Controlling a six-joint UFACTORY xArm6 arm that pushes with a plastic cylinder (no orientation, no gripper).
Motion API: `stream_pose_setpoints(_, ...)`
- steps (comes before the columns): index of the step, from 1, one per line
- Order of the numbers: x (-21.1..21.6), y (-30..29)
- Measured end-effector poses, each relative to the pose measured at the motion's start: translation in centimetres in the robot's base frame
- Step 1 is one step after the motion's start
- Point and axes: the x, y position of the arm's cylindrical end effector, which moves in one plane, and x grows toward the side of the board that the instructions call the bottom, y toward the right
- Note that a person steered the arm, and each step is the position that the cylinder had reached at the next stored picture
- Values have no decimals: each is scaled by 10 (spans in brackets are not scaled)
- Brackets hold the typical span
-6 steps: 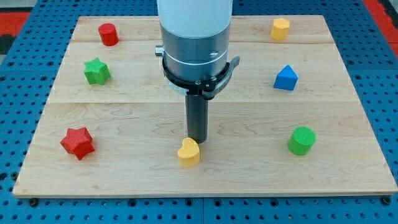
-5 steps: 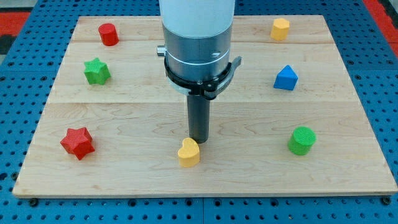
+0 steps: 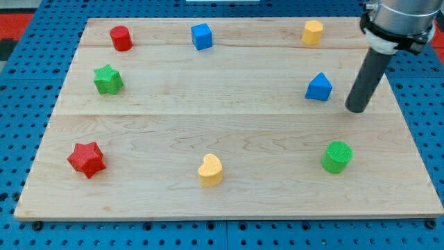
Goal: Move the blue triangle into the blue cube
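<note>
My tip point(image 3: 356, 110) down on the tabletop point(image 3: 229, 132), just right of the blue triangle point(image 3: 318, 87), not touching. Blue cube point(image 3: 201, 36) far off toward view's top-left. Placed on the triangle's far side, presumably to shove it left and up toward the cube. No gripper on this rig, just a bare rod: nothing grasped. Yellow heart point(image 3: 209, 170) and green cylinder point(image 3: 336, 156) well clear of the likely path.

The wooden tabletop point(image 3: 229, 132) carries eight blocks. Taking the yellow heart point(image 3: 210, 170) as landmark: red star point(image 3: 87, 159) to its left, green cylinder point(image 3: 337, 156) to its right, green star point(image 3: 107, 79), red cylinder point(image 3: 121, 38) and blue cube point(image 3: 202, 36) above and leftward, blue triangle point(image 3: 319, 87) and yellow hexagonal block point(image 3: 313, 32) above-right.
</note>
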Motion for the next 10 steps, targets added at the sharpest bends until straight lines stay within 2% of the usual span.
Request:
stream_pose_setpoints(1,-27,-7)
stream_pose_setpoints(2,-52,-52)
stream_pose_setpoints(3,-66,-124)
stream_pose_setpoints(4,-60,-87)
stream_pose_setpoints(5,-32,-46)
stream_pose_setpoints(6,-14,-94)
stream_pose_setpoints(7,-29,-174)
stream_pose_setpoints(8,-48,-204)
stream_pose_setpoints(9,-75,-193)
stream_pose_setpoints(10,-97,-217)
